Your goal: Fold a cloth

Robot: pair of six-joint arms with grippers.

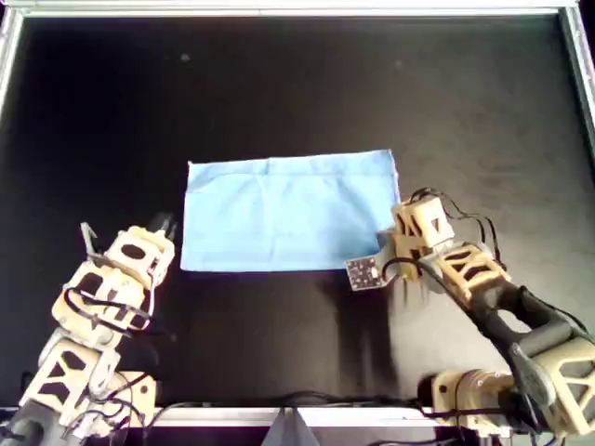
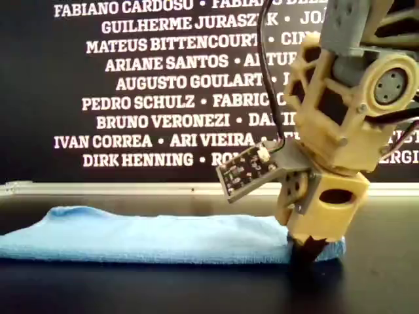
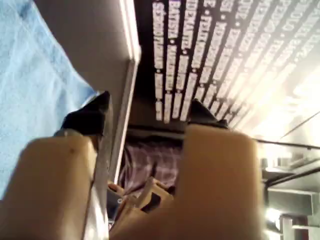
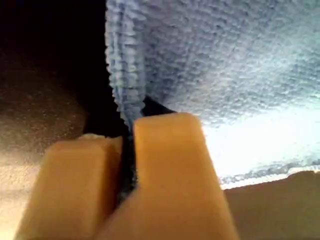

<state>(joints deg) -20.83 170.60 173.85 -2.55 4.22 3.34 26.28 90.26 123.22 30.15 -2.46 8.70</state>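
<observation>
The light blue cloth (image 1: 284, 214) lies flat as a wide rectangle in the middle of the black table; it also shows in the exterior view (image 2: 150, 235). My second gripper (image 1: 398, 221) is at the cloth's right edge in the overhead view, low on the table (image 2: 308, 247). Its jaws (image 4: 131, 130) are shut on the cloth's layered edge (image 4: 225, 60). My first gripper (image 1: 165, 223) is just off the cloth's left edge in the overhead view. Its jaws (image 3: 145, 112) stand open and hold nothing, with the cloth (image 3: 30, 85) beside one finger.
A metal rim (image 1: 297, 7) frames the black table (image 1: 297, 84). A small circuit board (image 1: 364, 271) sticks out from the second arm's wrist. A dark wall with white names (image 2: 163, 85) stands behind the table.
</observation>
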